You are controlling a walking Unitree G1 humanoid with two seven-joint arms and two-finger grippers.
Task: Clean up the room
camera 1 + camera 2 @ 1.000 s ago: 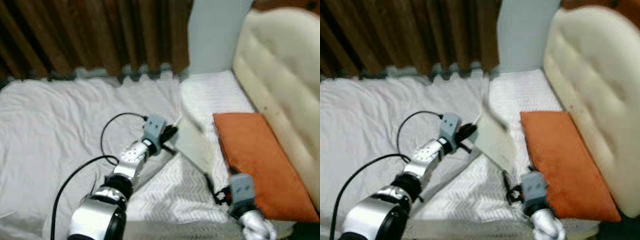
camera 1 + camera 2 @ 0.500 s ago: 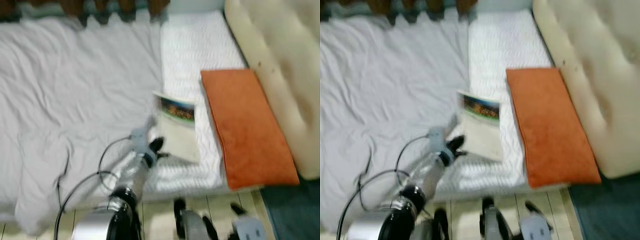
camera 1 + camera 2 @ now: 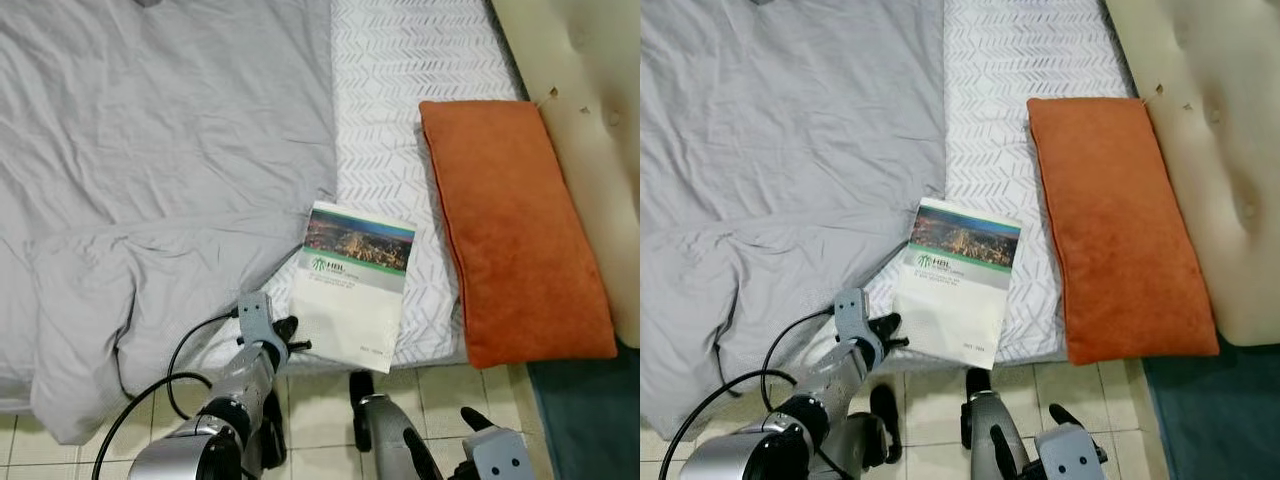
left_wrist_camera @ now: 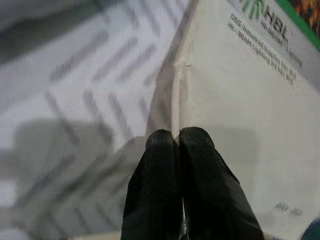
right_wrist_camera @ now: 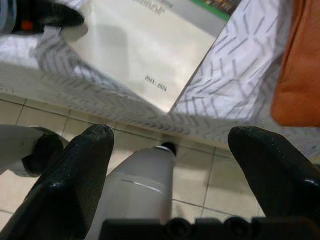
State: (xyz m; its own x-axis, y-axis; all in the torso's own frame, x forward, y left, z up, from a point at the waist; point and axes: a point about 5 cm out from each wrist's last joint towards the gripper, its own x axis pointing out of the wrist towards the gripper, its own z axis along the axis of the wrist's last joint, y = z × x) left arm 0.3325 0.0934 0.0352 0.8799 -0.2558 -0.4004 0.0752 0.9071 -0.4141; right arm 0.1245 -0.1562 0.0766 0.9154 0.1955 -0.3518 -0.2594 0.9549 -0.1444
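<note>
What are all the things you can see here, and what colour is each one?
Book: one, white cover with a city photo and green stripe on top, lying flat near the bed's front edge.
Cushion: one, orange, on the bed beside the headboard.
Duvet: one, grey and wrinkled, covering the left part of the bed.
Sheet: one, white with a grey zigzag pattern, under the book and cushion.
Headboard: one, cream and padded, on the right.
Floor: pale tiles, below the bed's edge.
Cable: one, black, looping along the left arm.
Left end effector: black fingers shut, at the book's edge.
Right end effector: black fingers open, high over the floor.
</note>
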